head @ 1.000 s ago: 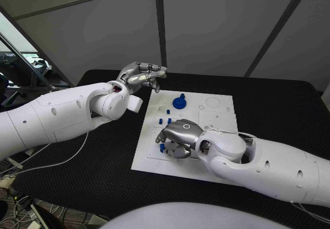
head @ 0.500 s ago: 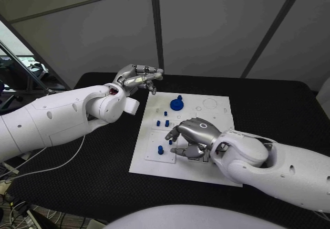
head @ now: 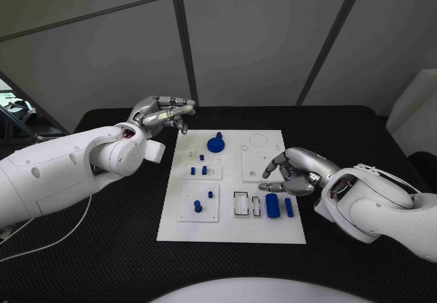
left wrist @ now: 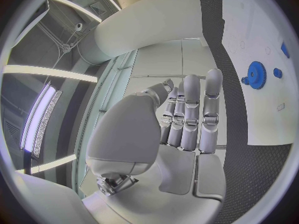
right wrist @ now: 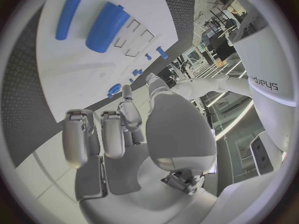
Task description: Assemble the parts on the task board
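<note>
My left hand (head: 164,112) hovers off the task board's (head: 228,227) far corner, fingers curled on nothing. My right hand (head: 293,172) hangs at its right edge, fingers bent, empty. Blue parts (head: 272,205) lie on the board.

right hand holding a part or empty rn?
Empty. The right hand hangs over the task board's right side, fingers curled with nothing between them in head or right wrist view; the thick blue bar lies on the board beside it.
</note>
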You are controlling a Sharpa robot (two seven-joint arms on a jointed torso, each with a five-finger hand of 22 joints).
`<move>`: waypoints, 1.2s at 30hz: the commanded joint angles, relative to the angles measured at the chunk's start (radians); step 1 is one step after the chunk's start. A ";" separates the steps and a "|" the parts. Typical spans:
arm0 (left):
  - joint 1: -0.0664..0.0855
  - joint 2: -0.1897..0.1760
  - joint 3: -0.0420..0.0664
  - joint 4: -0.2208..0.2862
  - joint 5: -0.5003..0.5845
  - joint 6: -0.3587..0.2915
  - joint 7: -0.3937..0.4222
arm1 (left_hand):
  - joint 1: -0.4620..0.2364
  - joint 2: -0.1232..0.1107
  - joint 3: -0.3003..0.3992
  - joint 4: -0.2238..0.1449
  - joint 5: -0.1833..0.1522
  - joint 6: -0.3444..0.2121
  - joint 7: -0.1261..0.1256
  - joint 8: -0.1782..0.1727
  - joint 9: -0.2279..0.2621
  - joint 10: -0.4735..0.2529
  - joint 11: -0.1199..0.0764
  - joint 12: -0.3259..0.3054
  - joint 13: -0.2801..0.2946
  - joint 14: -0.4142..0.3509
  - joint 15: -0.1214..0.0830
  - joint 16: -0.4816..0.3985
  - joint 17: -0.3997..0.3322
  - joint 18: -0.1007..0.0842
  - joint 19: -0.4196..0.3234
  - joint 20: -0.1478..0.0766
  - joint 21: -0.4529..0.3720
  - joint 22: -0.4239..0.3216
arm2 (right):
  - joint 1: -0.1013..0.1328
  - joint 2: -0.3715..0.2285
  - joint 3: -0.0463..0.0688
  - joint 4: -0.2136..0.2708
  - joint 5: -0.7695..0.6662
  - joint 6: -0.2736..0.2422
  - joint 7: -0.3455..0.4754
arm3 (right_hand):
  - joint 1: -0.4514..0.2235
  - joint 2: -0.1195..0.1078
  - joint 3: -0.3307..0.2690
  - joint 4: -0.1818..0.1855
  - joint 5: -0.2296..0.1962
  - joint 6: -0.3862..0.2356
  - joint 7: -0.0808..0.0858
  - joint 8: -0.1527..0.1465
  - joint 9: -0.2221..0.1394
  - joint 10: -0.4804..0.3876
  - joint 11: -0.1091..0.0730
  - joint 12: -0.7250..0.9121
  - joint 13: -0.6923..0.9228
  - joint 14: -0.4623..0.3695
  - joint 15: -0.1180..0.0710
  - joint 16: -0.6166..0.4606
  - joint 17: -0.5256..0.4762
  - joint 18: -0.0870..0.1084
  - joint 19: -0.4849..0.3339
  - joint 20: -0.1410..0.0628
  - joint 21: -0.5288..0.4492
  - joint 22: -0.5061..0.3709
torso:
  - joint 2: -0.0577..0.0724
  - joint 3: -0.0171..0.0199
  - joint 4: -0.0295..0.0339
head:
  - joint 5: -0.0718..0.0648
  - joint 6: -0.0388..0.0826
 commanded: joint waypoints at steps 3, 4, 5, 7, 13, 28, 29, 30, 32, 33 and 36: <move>0.002 0.000 -0.001 0.000 0.003 0.004 0.004 | -0.010 0.003 -0.006 0.002 -0.001 -0.005 -0.001 0.005 0.000 -0.008 -0.001 0.005 0.001 -0.007 0.000 0.003 -0.002 0.056 -0.003 0.002 -0.006 -0.002 | -0.005 -0.046 -0.001 0.031 0.032 0.011 -0.164 | 0.004 0.011 -0.067 0.040 -0.012 -0.024 0.001 0.034 0.034 0.072 0.000 0.132 0.168 0.083 0.000 0.031 0.144 -0.019 0.072 -0.001 0.015 0.230 | -0.001 0.0003 -0.0043 | -0.033 -0.001; 0.002 0.000 -0.001 0.000 0.003 0.004 0.004 | -0.010 0.003 -0.006 0.002 -0.001 -0.005 -0.001 0.005 0.000 -0.008 -0.001 0.005 0.001 -0.007 0.000 0.003 -0.002 0.056 -0.003 0.002 -0.006 -0.002 | -0.006 -0.052 -0.002 0.035 0.022 0.019 -0.179 | 0.006 0.011 -0.079 0.049 -0.014 -0.028 0.002 0.039 0.039 0.074 0.001 0.137 0.175 0.083 0.000 0.033 0.147 -0.019 0.074 0.000 0.016 0.231 | -0.001 -0.0003 -0.0035 | -0.036 -0.002; 0.002 0.000 -0.002 0.000 0.003 0.004 0.004 | -0.010 0.003 -0.006 0.002 -0.001 -0.005 -0.001 0.005 0.000 -0.008 -0.001 0.005 0.001 -0.007 0.000 0.003 -0.002 0.056 -0.003 0.002 -0.006 -0.002 | -0.008 -0.057 -0.002 0.038 0.014 0.027 -0.193 | 0.010 0.011 -0.090 0.058 -0.013 -0.033 0.002 0.045 0.045 0.074 0.001 0.139 0.179 0.083 0.000 0.034 0.149 -0.020 0.074 0.000 0.017 0.232 | -0.001 -0.0008 -0.0020 | -0.039 -0.002; 0.002 0.000 -0.002 0.001 0.003 0.005 0.004 | -0.010 0.003 -0.006 0.002 -0.001 -0.005 -0.001 0.005 0.000 -0.008 -0.001 0.005 0.001 -0.007 0.000 0.003 -0.002 0.056 -0.003 0.002 -0.006 -0.002 | -0.012 -0.062 -0.004 0.043 -0.002 0.041 -0.217 | 0.016 0.013 -0.105 0.072 -0.009 -0.039 0.003 0.053 0.053 0.075 0.002 0.144 0.187 0.084 0.001 0.037 0.155 -0.019 0.074 0.001 0.016 0.232 | -0.001 -0.0012 -0.0017 | -0.041 -0.002; 0.002 0.000 -0.002 0.002 0.003 0.005 0.005 | -0.010 0.003 -0.006 0.002 -0.001 -0.005 -0.001 0.005 0.000 -0.008 -0.001 0.005 0.001 -0.007 0.000 0.003 -0.002 0.056 -0.003 0.002 -0.006 -0.002 | -0.044 -0.059 -0.006 0.052 -0.036 0.065 -0.263 | 0.015 0.017 -0.128 0.087 0.000 -0.049 0.003 0.064 0.065 0.076 0.003 0.147 0.195 0.086 0.002 0.044 0.169 -0.019 0.073 0.002 0.015 0.231 | 0.000 -0.0003 0.0000 | -0.044 -0.005; 0.002 -0.006 -0.003 0.004 0.003 0.004 0.005 | -0.010 0.003 -0.006 0.002 -0.001 -0.005 -0.001 0.005 0.000 -0.008 -0.001 0.005 0.001 -0.007 0.000 0.003 -0.002 0.056 -0.003 0.002 -0.006 -0.002 | -0.083 -0.022 -0.007 0.035 -0.084 0.085 -0.301 | -0.008 0.027 -0.151 0.089 0.003 -0.056 0.003 0.076 0.077 0.075 0.003 0.145 0.197 0.086 0.002 0.045 0.172 -0.019 0.073 0.003 0.015 0.231 | 0.000 -0.0005 -0.0003 | -0.035 -0.013; 0.002 -0.006 -0.003 0.004 0.003 0.004 0.005 | -0.010 0.003 -0.006 0.002 -0.001 -0.005 -0.001 0.005 0.000 -0.008 -0.001 0.005 0.001 -0.007 0.000 0.003 -0.002 0.056 -0.003 0.002 -0.006 -0.002 | -0.084 -0.019 -0.007 0.032 -0.088 0.089 -0.305 | -0.010 0.029 -0.152 0.089 0.004 -0.057 0.003 0.077 0.078 0.074 0.003 0.144 0.196 0.086 0.002 0.045 0.172 -0.019 0.072 0.003 0.015 0.230 | 0.000 -0.0005 -0.0003 | -0.035 -0.013; 0.002 -0.006 -0.003 0.004 0.003 0.004 0.005 | -0.010 0.003 -0.006 0.002 -0.001 -0.005 -0.001 0.005 0.000 -0.008 -0.001 0.005 0.001 -0.007 0.000 0.003 -0.002 0.056 -0.003 0.002 -0.006 -0.002 | -0.084 -0.017 -0.007 0.029 -0.091 0.092 -0.308 | -0.011 0.030 -0.153 0.089 0.005 -0.057 0.003 0.078 0.079 0.074 0.003 0.143 0.196 0.086 0.002 0.045 0.172 -0.019 0.072 0.003 0.014 0.230 | 0.000 -0.0003 -0.0002 | -0.034 -0.013; 0.002 -0.007 -0.003 0.004 0.003 0.004 0.005 | -0.010 0.003 -0.006 0.002 -0.001 -0.005 -0.001 0.005 0.000 -0.008 -0.001 0.005 0.001 -0.007 0.000 0.003 -0.002 0.056 -0.003 0.002 -0.006 -0.002 | -0.086 -0.010 -0.007 0.022 -0.095 0.100 -0.313 | -0.011 0.033 -0.153 0.089 0.007 -0.057 0.003 0.080 0.080 0.073 0.003 0.142 0.195 0.086 0.002 0.045 0.171 -0.019 0.072 0.003 0.014 0.230 | 0.000 -0.0003 0.0000 | -0.033 -0.014; 0.002 -0.007 -0.003 0.005 0.003 0.004 0.005 | -0.010 0.003 -0.006 0.002 -0.001 -0.005 -0.001 0.005 0.000 -0.008 -0.001 0.005 0.001 -0.007 0.000 0.003 -0.002 0.056 -0.003 0.002 -0.006 -0.002 | -0.087 -0.005 -0.007 0.017 -0.097 0.105 -0.315 | -0.012 0.034 -0.154 0.089 0.009 -0.057 0.002 0.081 0.081 0.072 0.003 0.141 0.194 0.086 0.002 0.045 0.171 -0.019 0.071 0.003 0.014 0.229 | 0.000 -0.0005 0.0002 | -0.033 -0.014; 0.002 -0.008 -0.003 0.005 0.003 0.005 0.005 | -0.010 0.003 -0.006 0.002 -0.001 -0.005 -0.001 0.005 0.000 -0.008 -0.001 0.005 0.001 -0.007 0.000 0.003 -0.002 0.056 -0.003 0.002 -0.006 -0.002 | -0.094 0.007 -0.007 0.009 -0.100 0.114 -0.320 | -0.012 0.036 -0.154 0.088 0.010 -0.057 0.002 0.082 0.082 0.071 0.002 0.140 0.193 0.086 0.002 0.045 0.170 -0.018 0.071 0.003 0.013 0.228 | 0.000 -0.0004 0.0006 | -0.032 -0.015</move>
